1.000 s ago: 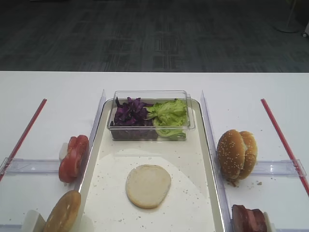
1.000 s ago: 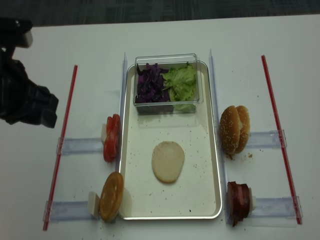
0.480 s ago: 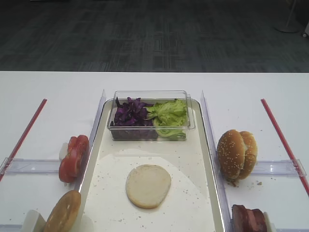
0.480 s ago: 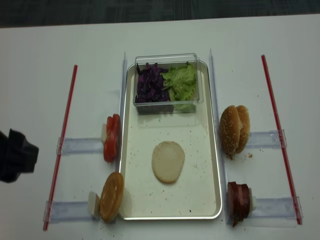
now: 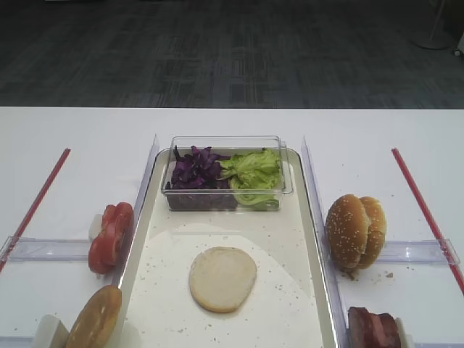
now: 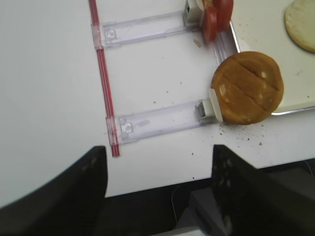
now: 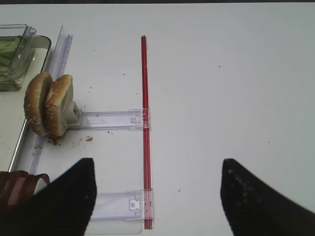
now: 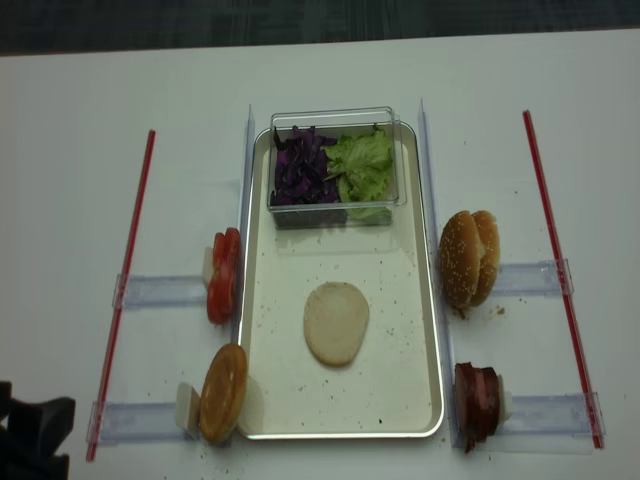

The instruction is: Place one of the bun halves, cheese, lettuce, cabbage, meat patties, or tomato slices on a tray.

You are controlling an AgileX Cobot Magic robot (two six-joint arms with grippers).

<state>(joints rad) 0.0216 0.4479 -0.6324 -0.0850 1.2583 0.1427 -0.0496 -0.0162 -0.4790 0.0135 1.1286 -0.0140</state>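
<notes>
Left hand (image 6: 160, 189) withdrawn, apparently open; bun half (image 8: 336, 322) on tray (image 8: 400, 400).

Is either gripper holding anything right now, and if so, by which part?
Nothing is held. The left gripper and right gripper both stand open over bare table; the bun half lies alone on the tray.

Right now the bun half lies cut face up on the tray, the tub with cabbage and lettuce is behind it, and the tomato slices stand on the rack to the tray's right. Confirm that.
One detail is off: the tomato slices stand on the rack left of the tray, as the realsense high view shows. The right racks hold sesame buns and meat patties. The bun half does lie cut face up, with the tub behind it.
</notes>
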